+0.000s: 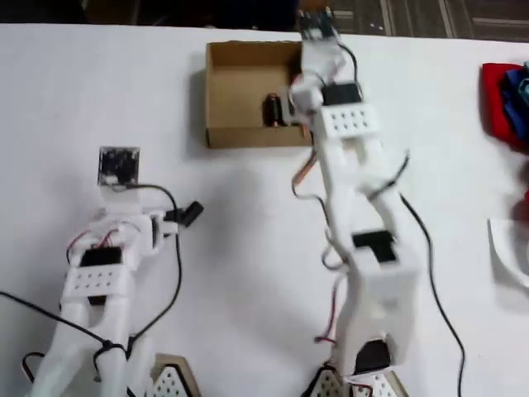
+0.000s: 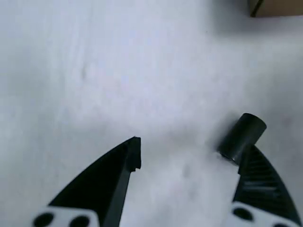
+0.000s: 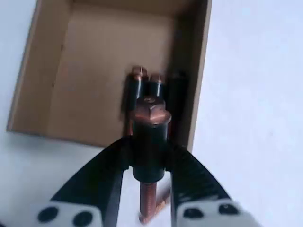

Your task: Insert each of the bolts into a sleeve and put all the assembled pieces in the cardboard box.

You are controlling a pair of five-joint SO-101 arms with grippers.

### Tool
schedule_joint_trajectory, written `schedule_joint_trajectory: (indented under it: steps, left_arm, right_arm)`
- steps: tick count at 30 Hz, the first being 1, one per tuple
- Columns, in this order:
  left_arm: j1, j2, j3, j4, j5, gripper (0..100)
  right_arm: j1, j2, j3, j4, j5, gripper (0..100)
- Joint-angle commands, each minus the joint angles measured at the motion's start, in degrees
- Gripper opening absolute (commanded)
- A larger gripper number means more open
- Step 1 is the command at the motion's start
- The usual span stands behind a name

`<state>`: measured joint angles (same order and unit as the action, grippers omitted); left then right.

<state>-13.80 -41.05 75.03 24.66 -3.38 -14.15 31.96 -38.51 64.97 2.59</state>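
High view: right arm [image 1: 355, 165] over the cardboard box [image 1: 245, 91]. Left wrist view: left end effector [image 2: 187, 156] apart, black sleeve [image 2: 242, 137] touching one finger. Right wrist view: right end effector [image 3: 149, 158] clamped on a sleeved bolt [image 3: 149, 125] at the box's wall, assembled pieces [image 3: 142, 85] inside

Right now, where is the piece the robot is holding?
In the right wrist view, the right gripper holds the assembled piece over the cardboard box's edge, close to the finished pieces lying inside.
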Motion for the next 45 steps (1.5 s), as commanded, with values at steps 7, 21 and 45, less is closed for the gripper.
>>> schedule_joint_trajectory:
  steps: [7, 21, 45]
  left_arm:
    - [-0.53, -0.26, 0.92, -4.66, 0.35, 33]
    - [-0.44, -0.26, 0.92, -4.92, 0.35, 33]
    - [-0.44, -0.26, 0.92, -4.92, 0.35, 33]
  right_arm:
    - [-3.82, 31.78, -51.87, -1.27, 0.53, 2.2]
    - [-5.58, 35.91, -41.49, -12.18, -8.35, 2.2]
    - [-5.58, 36.26, -34.55, -11.91, -8.44, 2.2]
